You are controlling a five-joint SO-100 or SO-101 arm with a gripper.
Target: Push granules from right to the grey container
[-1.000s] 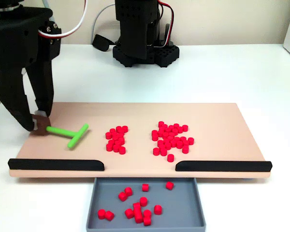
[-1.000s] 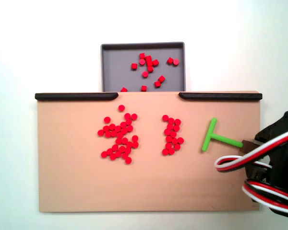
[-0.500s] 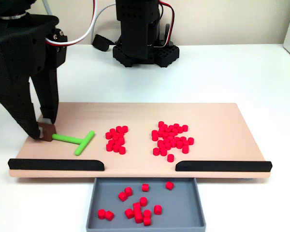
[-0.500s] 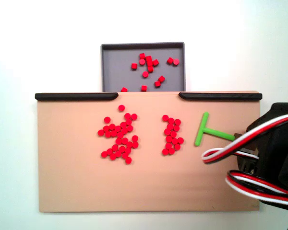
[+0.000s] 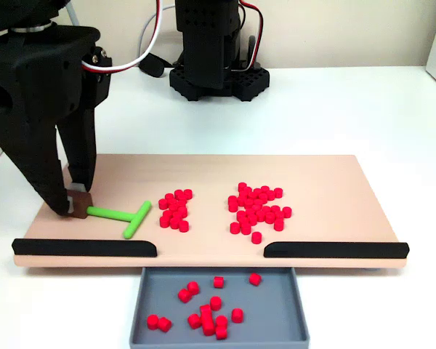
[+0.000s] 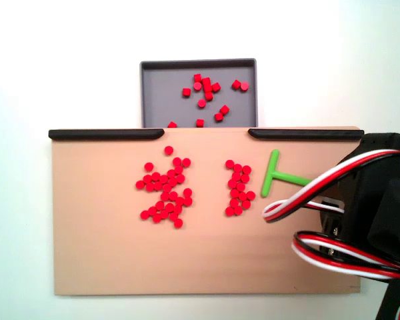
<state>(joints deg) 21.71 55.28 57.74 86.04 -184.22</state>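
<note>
A white table [image 5: 363,109] is carrying the whole set-up. A wide beige board [image 5: 327,174] is lying flat on it, with two black strips [image 5: 84,247] running along one long edge and a gap between them. The grey container [image 5: 276,320] is sitting on the table against that gap, its rim tucked just under the board edge in a fixed view [image 6: 153,87]. The arm's black base [image 5: 216,78] is standing on the table behind the board's far edge. White table surface is showing on all sides of the board.
</note>
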